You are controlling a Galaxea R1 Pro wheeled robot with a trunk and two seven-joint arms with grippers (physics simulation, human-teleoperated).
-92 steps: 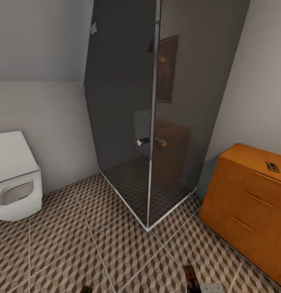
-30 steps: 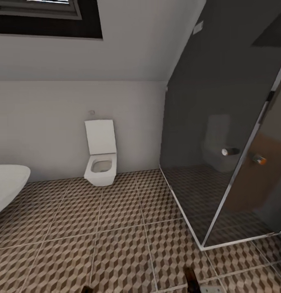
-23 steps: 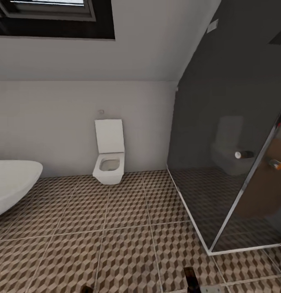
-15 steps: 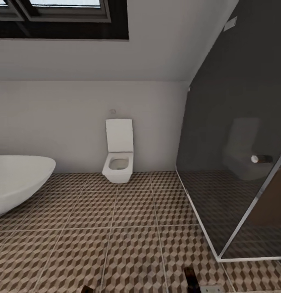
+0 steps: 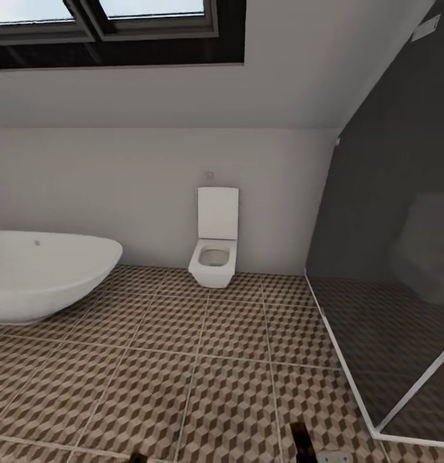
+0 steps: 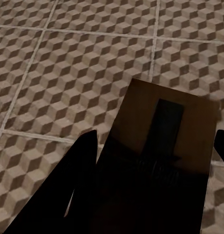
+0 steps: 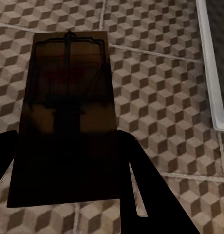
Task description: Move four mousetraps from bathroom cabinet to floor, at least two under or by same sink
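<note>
While each gripper is clamped on one mousetrap, the left gripper [image 6: 151, 190] holds its mousetrap [image 6: 163, 146] between its fingers and the right gripper [image 7: 68, 180] holds its own mousetrap [image 7: 68, 107], both above the bathroom floor [image 5: 203, 379]. Farther ahead are a bathtub [image 5: 42, 273] and a toilet [image 5: 214, 247].

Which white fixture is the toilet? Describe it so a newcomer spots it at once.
Start at the long pale back wall under the dark-framed skylight. Between the oval bathtub on one side and the dark glass shower enclosure on the other stands the toilet, against the wall. Unlike the wide, rounded tub, it is small and squared, with its flat lid raised upright.
</note>
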